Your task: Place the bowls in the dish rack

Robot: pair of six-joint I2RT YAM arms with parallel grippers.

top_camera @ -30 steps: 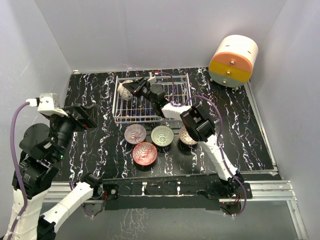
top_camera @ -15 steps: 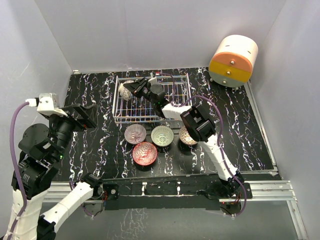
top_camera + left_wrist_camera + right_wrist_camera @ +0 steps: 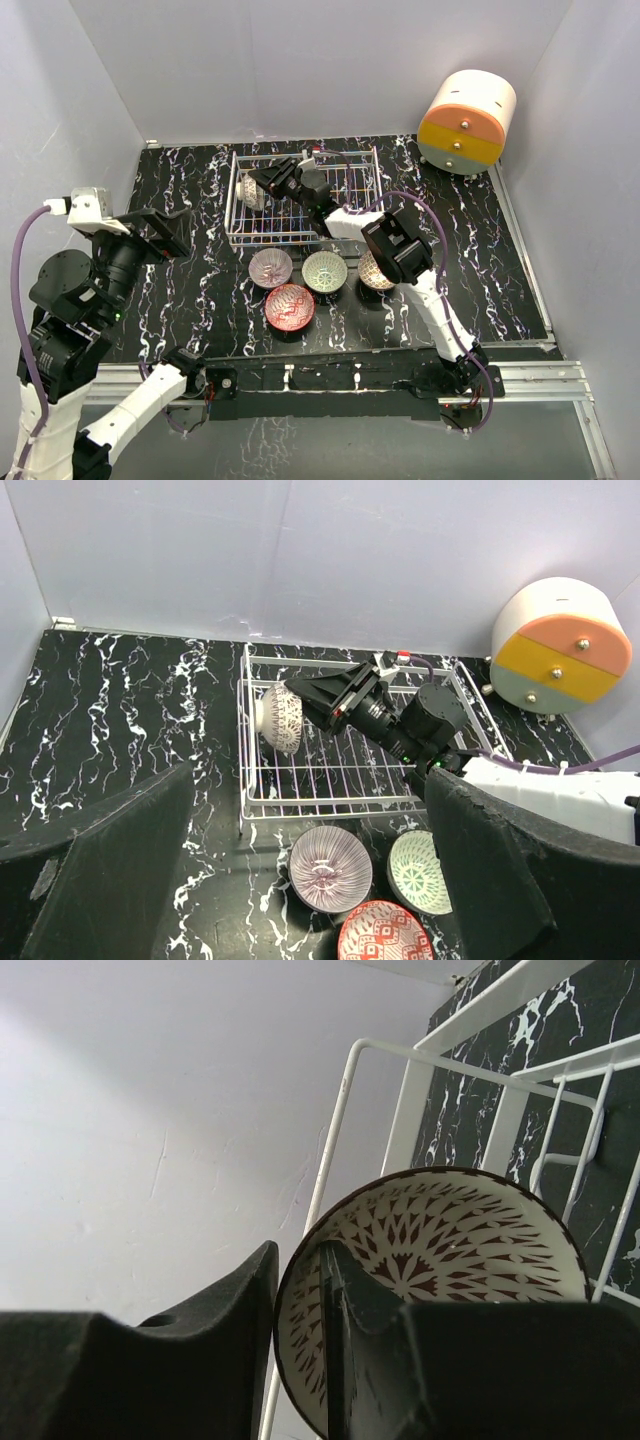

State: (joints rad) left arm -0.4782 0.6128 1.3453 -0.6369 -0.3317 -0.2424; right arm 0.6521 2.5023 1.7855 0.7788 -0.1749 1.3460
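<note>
The white wire dish rack stands at the back middle. My right gripper is part open around the rim of a brown-and-white bowl, which stands on edge at the rack's left end. In the right wrist view one finger is inside that bowl and one outside. The pinkish bowl, red bowl and pale green bowl sit in front of the rack. A second brown-and-white bowl is partly hidden by the right arm. My left gripper is open and empty, raised at the left.
A round orange-and-cream drawer unit stands at the back right corner. White walls close the table on three sides. The left wrist view shows the rack, the bowl on edge and the front bowls from above.
My right gripper has lowered the brown-and-white bowl a little into the rack's left end. The left arm has shifted slightly to the left.
</note>
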